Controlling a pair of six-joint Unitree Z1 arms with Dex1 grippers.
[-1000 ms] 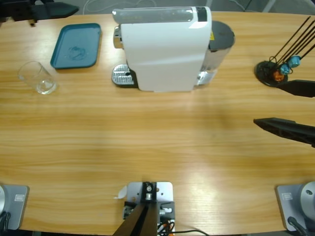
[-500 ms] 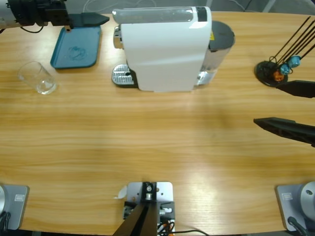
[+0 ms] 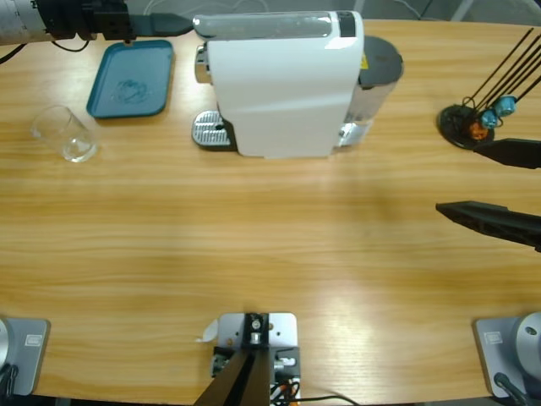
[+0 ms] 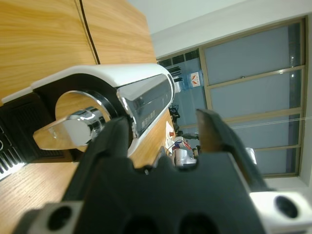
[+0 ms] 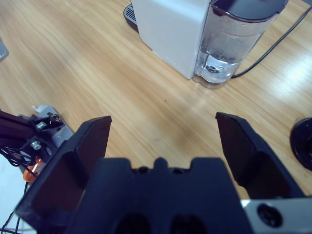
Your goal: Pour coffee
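Long pale wooden table (image 3: 270,245); big white boxy coffee machine (image 3: 283,85) at the back middle, chrome lever (image 4: 66,132) at its head; teal rectangular plastic tray (image 3: 131,78) to its left. Left gripper (image 3: 169,24) — jaws parted, holding nothing — just beside the machine's top; right gripper (image 3: 494,186) spread wide, empty, over bare wood. Small clear glass tumbler (image 3: 65,133) near the tray; coffee in it — cannot tell.

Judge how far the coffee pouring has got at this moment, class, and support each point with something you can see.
Nothing looks done yet: the glass tumbler stands apart on the table, not on the drip tray of the coffee machine, and no liquid is evident in it. In hand: the left gripper, jaws open, is at the machine's top end by its lever. The right gripper waits open, holding nothing. Placing the tumbler and brewing remain.
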